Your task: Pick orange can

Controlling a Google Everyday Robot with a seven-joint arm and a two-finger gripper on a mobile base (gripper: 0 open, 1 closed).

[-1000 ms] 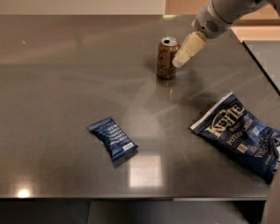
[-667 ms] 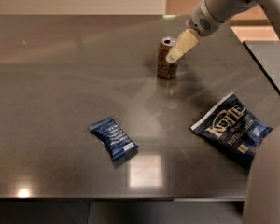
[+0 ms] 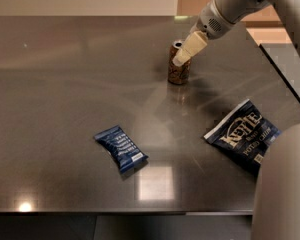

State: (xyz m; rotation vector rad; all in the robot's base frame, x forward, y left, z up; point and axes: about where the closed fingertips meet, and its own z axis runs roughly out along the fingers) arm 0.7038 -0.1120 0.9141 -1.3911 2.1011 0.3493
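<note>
Orange-brown and tan, item one: the orange can, a slim cylinder with a silver top, standing upright at upper centre-right of the frame on the tabletop. Item two: the tool, cream-coloured and tapered, angled down from the upper right at the end of a pale grey arm. Its tip overlaps the can's upper rim on the right side. Whether the tool is apart, together or clamped on the can cannot be told from this view. Hazards, as judged: the can is tall and narrow on a slick surface, so a slanted or off-centre approach would likely push the rim and tip it, or slide it toward the far edge. A hold taken only at the very top would give little purchase, and the can could pivot or slip out on the lift. The thin wall could dent under a hard squeeze. Materials: the tabletop is dark grey brushed metal, smooth and glossy, with light reflections at lower centre and lower left. Also present: a chip bag, dark blue crinkled foil with white lettering, lying flat at lower right, well apart from the can. A snack bar in a small, glossy blue rectangular wrapper lies at lower centre-left, well apart from both.
</note>
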